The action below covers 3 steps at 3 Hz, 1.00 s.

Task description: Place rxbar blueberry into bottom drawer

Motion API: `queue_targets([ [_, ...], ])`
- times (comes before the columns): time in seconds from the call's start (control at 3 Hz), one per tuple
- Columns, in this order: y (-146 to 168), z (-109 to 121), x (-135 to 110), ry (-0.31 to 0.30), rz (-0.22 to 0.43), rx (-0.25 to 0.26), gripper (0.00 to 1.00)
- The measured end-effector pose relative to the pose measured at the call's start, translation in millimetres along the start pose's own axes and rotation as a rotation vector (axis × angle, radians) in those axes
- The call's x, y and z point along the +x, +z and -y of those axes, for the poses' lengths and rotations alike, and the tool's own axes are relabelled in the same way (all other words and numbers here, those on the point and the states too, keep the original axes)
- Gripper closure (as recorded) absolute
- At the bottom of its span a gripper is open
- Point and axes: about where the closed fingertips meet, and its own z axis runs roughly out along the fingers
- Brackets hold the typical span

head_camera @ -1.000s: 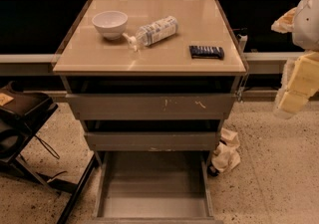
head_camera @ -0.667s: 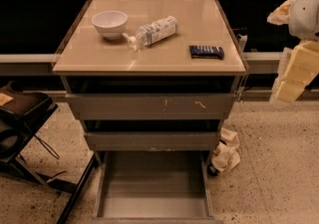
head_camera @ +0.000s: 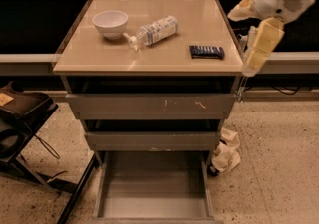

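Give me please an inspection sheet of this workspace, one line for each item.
Surface: beige table top, three things on it.
Job's things: snack bar lies flat at the table's right side, not held; bottom drawer is pulled open, grey floor showing.
Clutter: white bowl upright at left; plastic bottle on its side beside it.
Gripper: gripper hangs beyond the table's right edge, apart from the snack bar.
Cables: thin black cable on the floor by the black stand.
Surroundings: upper drawers pushed in; crumpled cloth on the floor.
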Motion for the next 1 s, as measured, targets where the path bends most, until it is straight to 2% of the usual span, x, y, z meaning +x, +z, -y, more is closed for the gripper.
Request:
queue_targets([
  [0.33, 34, 49, -20, -0.010, 0.152, -0.068, 0.00],
  [0.67, 49, 78, -31, -0.008, 0.246, -0.054, 0.00],
  [1.0, 55, 89, -27, 0.015, 0.261, -0.023, 0.00],
])
